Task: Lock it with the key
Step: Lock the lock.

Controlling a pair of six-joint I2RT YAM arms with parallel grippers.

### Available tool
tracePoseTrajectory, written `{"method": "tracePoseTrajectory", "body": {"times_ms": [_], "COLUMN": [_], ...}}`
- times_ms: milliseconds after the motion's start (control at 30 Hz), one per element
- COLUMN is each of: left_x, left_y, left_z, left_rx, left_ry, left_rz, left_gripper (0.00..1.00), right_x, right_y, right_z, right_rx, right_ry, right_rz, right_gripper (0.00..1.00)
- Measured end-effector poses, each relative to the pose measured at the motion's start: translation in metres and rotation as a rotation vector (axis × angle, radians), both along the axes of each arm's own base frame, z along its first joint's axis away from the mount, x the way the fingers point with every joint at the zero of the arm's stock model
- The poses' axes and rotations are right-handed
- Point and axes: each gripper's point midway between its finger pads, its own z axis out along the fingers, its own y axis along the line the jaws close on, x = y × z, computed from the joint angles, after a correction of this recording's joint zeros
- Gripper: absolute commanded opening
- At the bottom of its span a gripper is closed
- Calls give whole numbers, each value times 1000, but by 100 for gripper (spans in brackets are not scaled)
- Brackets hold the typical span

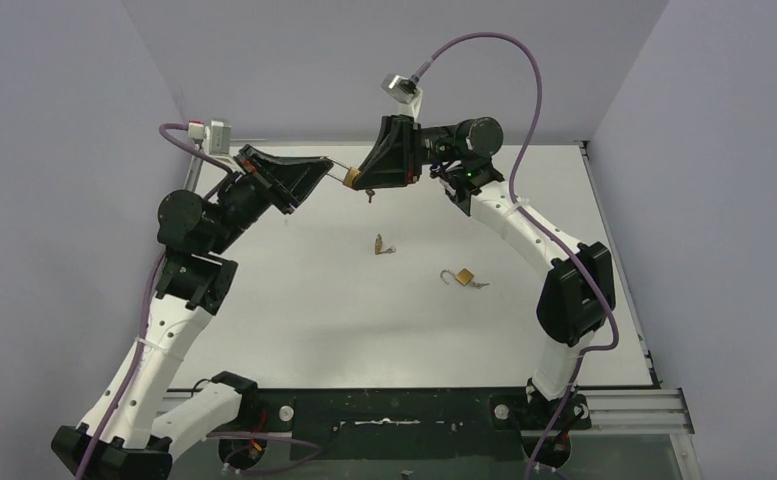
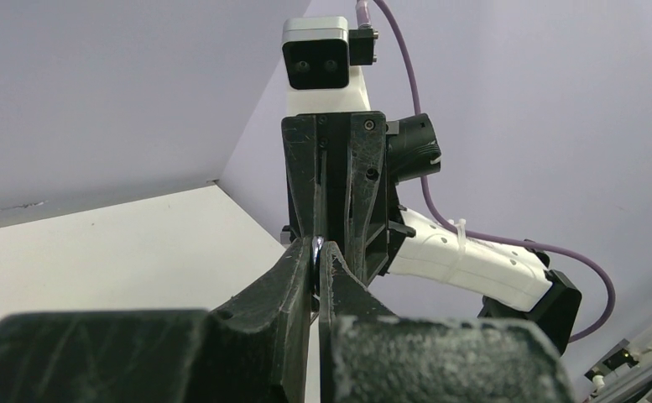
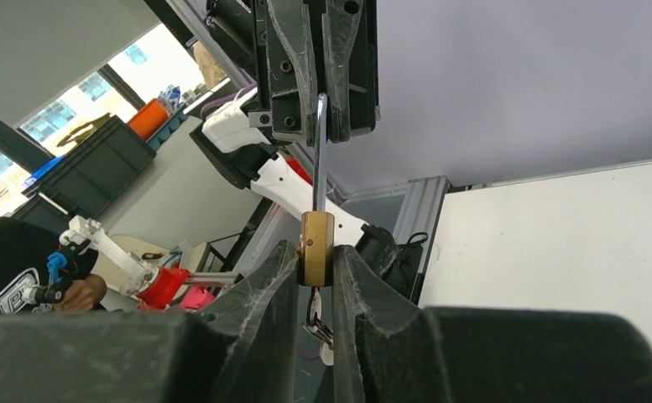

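Observation:
A brass padlock hangs in the air between my two grippers at the back of the table. My right gripper is shut on the brass body. A key sticks in the body's underside, with a ring and another key hanging from it. The steel shackle stands raised out of the body. My left gripper is shut on the shackle's far end; it shows from the right wrist view too. The hanging key shows in the top view.
Two more small brass padlocks with keys lie on the white table, one at the middle and one with an open shackle to its right. Purple walls close the left, back and right. A metal rail runs along the near right edge.

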Motion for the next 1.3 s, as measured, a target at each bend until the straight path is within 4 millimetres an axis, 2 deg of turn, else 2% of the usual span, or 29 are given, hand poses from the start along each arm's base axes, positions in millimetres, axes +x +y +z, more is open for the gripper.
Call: {"method": "tracePoseTrajectory", "body": {"times_ms": [333, 700, 733, 833, 933, 1067, 1200, 1300], "left_x": [-4, -5, -4, 6, 16, 23, 27, 27], "left_y": [-11, -12, -10, -4, -4, -15, -15, -14], "left_z": [-10, -2, -2, -1, -9, -29, -49, -57], "left_rx": [-68, -85, -77, -39, 24, 100, 149, 172], "left_ry": [-18, -54, -53, -42, -8, 63, 133, 162], "left_rz": [22, 52, 55, 52, 23, -48, -59, -59], "left_gripper": [0, 0, 0, 0, 0, 0, 0, 0], "right_x": [-1, 0, 2, 10, 20, 23, 17, 12], "right_y": [-6, -6, -5, -1, 0, -15, -41, -51], "right_z": [-3, 3, 3, 3, 10, 26, 46, 50], "right_rx": [-21, -11, -9, -2, 20, 54, 105, 104], "right_ry": [-13, -28, -28, -18, -4, -39, -132, -206], "right_rz": [19, 10, 3, -40, -115, -203, -299, -379], "right_gripper": [0, 0, 6, 49, 74, 90, 89, 85]}}
